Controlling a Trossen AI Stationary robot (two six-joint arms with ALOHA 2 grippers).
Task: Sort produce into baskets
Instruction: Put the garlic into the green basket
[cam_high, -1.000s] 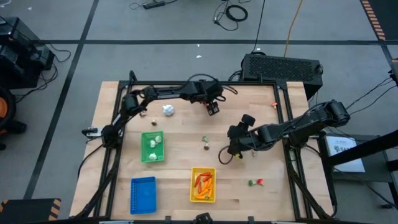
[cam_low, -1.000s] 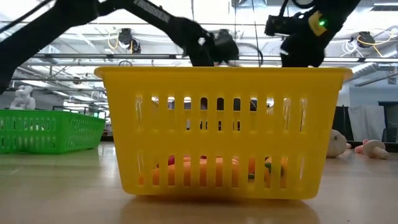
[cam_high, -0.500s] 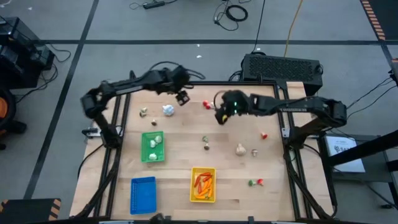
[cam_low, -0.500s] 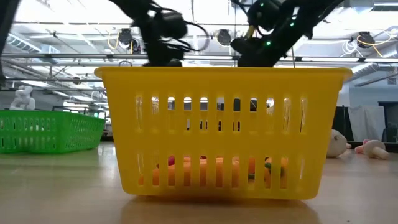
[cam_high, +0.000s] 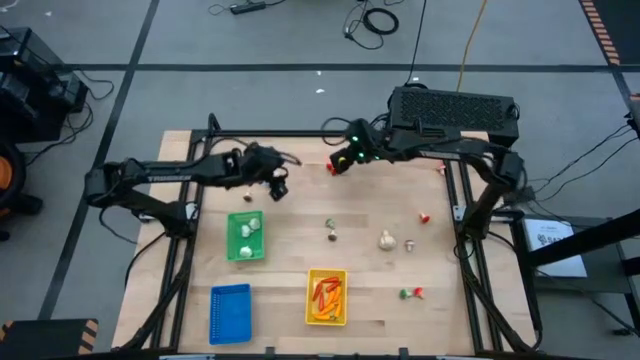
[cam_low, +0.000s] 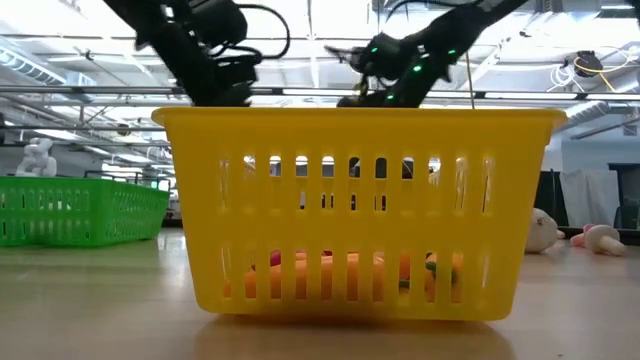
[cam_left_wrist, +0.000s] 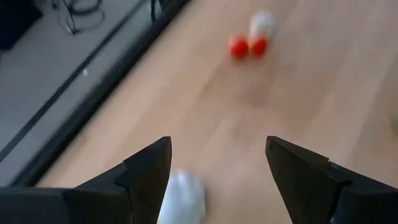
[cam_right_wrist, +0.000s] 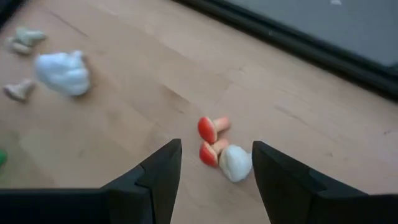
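My left gripper (cam_high: 278, 189) hangs open over the far left of the table. A white bulb (cam_left_wrist: 181, 198) lies on the wood just below, between its fingers. My right gripper (cam_high: 340, 164) stands open at the far middle, above a small red-and-white piece (cam_right_wrist: 217, 149) that lies ahead of its fingers. The green basket (cam_high: 233, 240) holds white bulbs. The yellow basket (cam_high: 311, 300) holds orange and red pieces. The blue basket (cam_high: 230, 312) stands near the front left. In the low view the yellow basket (cam_low: 350, 210) hides both sets of fingertips.
Loose produce lies on the wood: a small piece (cam_high: 331, 232) mid-table, a pale bulb (cam_high: 386, 239), a red piece (cam_high: 424, 216), a red-and-green piece (cam_high: 410, 293) near the front right, and small pieces (cam_high: 232, 181) at the far left. A black frame borders the table.
My left gripper has swung from the far middle toward the table's left edge and stands over the white bulb. My right gripper has gone from the middle right toward the far edge and leftward, rolling as it went, to the red-and-white piece.
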